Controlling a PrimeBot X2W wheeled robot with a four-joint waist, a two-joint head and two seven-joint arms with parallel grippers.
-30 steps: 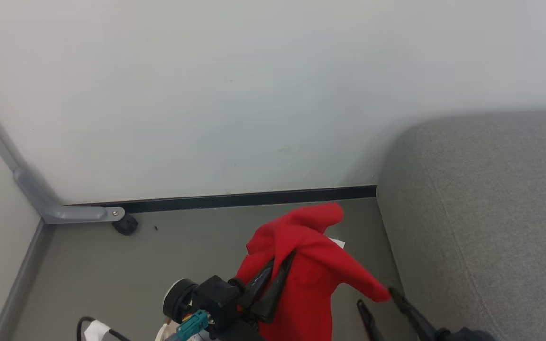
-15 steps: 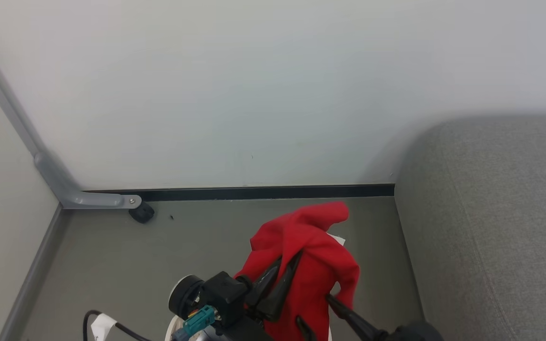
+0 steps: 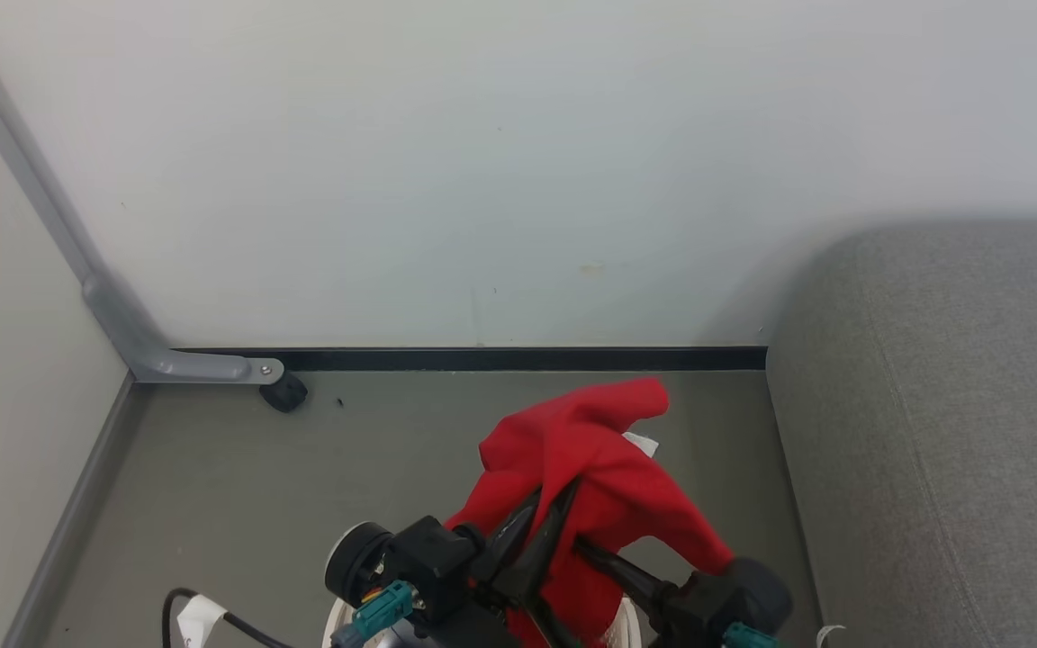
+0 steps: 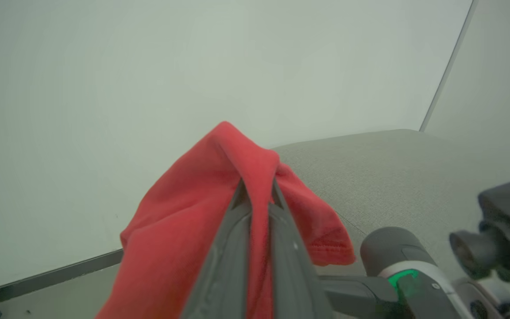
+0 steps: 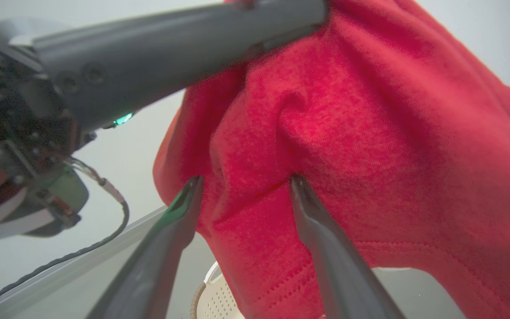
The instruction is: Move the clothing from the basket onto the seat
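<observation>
The red garment (image 3: pixel 595 468) hangs in the air, bunched into a peak and draping down both sides of the left gripper (image 3: pixel 556 490). That gripper's two dark fingers (image 4: pixel 233 248) are pressed together on a fold of the cloth, which runs up between them and spills over their tips. A small white care label (image 3: pixel 641 443) sticks out on the garment's far side.

The right gripper (image 5: pixel 245 178) comes in from the lower right of the head view, aimed at the lower hanging part of the garment. Its fingers (image 5: pixel 326 248) stand wide apart, one on each side of a ridge of red fabric, with the tips against the cloth and not closed on it.

Below the hem, the right wrist view shows a piece of the cream perforated basket (image 5: pixel 219 301) with its brown rim. The garment is clear of the basket and has not reached the seat (image 3: pixel 933 405), the grey upholstered cushion to the right, which lies bare and apart from the cloth.

Under it all is a grey-green floor (image 3: pixel 302 504), meeting a pale wall (image 3: pixel 482 180) at a black skirting strip (image 3: pixel 527 359). A grey metal leg (image 3: pixel 203 367) on a black caster (image 3: pixel 285 393) stands in the left corner.
</observation>
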